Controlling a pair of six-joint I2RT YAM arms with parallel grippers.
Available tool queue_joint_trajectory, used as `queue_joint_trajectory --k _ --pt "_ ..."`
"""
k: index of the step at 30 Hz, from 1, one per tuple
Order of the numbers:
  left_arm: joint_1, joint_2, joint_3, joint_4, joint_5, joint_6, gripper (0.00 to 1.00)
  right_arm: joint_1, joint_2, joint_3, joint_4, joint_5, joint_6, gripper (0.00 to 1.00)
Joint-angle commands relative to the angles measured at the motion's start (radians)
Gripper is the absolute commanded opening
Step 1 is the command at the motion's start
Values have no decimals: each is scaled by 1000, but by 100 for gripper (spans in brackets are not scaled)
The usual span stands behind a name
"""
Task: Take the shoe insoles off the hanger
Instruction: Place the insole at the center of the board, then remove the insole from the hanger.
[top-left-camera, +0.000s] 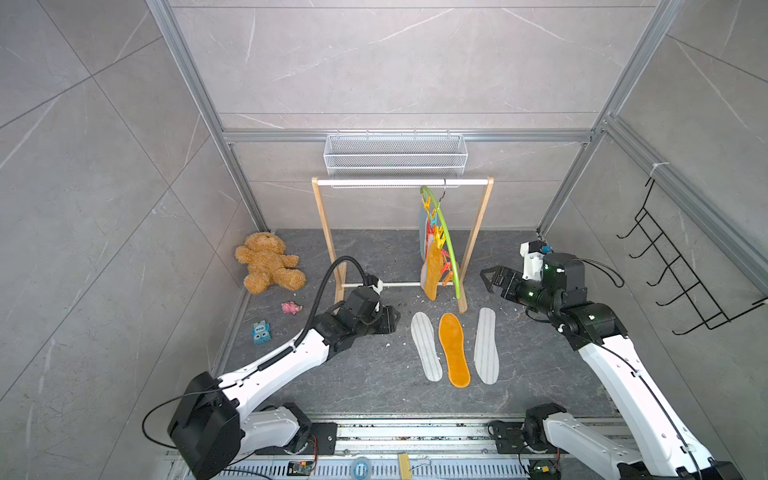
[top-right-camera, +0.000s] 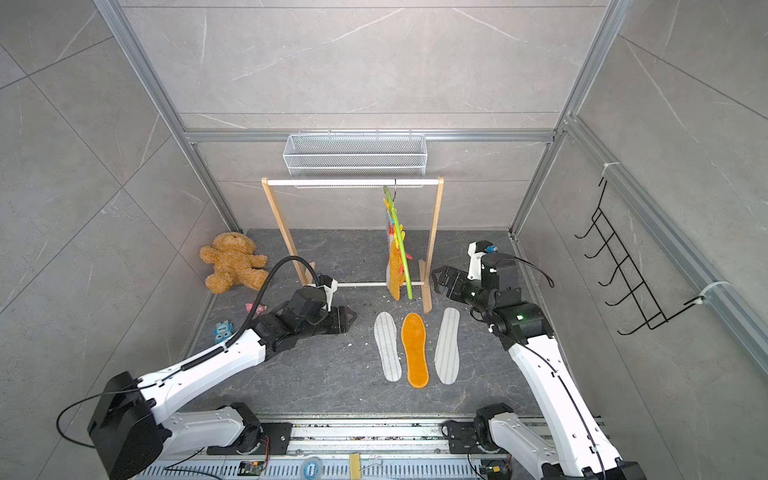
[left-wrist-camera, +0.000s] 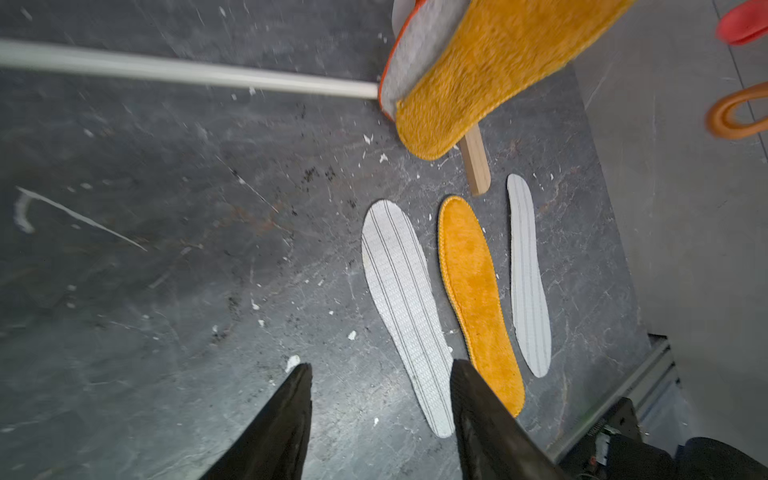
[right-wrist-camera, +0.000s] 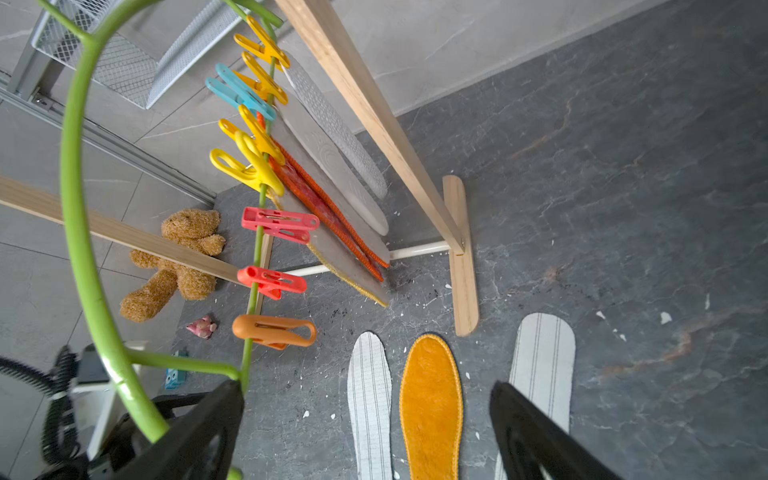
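Three insoles (top-left-camera: 455, 349) lie on the floor (top-left-camera: 365, 374) by the rack (top-left-camera: 399, 182); the rest hang clipped to the hanger (top-left-camera: 453, 257). The left gripper (left-wrist-camera: 380, 365) and right gripper (right-wrist-camera: 365, 386) both gape, holding nothing.

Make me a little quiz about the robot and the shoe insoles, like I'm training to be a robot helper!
1. True or false: the green hanger has clipped insoles hanging on it.
2. How many loose insoles lie flat on the floor? A one, B three, C six.
3. Fill in: the right gripper is ____ (open or shut).

Key: 1 true. 2 B. 3 open.
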Motion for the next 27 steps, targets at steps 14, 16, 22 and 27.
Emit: queue_joint_trajectory --k 14,16,22,27 --pt "15 -268 -72 180 -338 269 99 -31 12 -62 80 -60 49 99" --pt "17 -241 -63 197 -328 280 99 -35 24 -66 82 -58 57 98" --pt "17 -110 -43 287 -273 291 95 -52 46 -98 103 -56 85 98" --pt "15 36 -26 407 -170 284 85 -63 39 -147 135 -60 99 100"
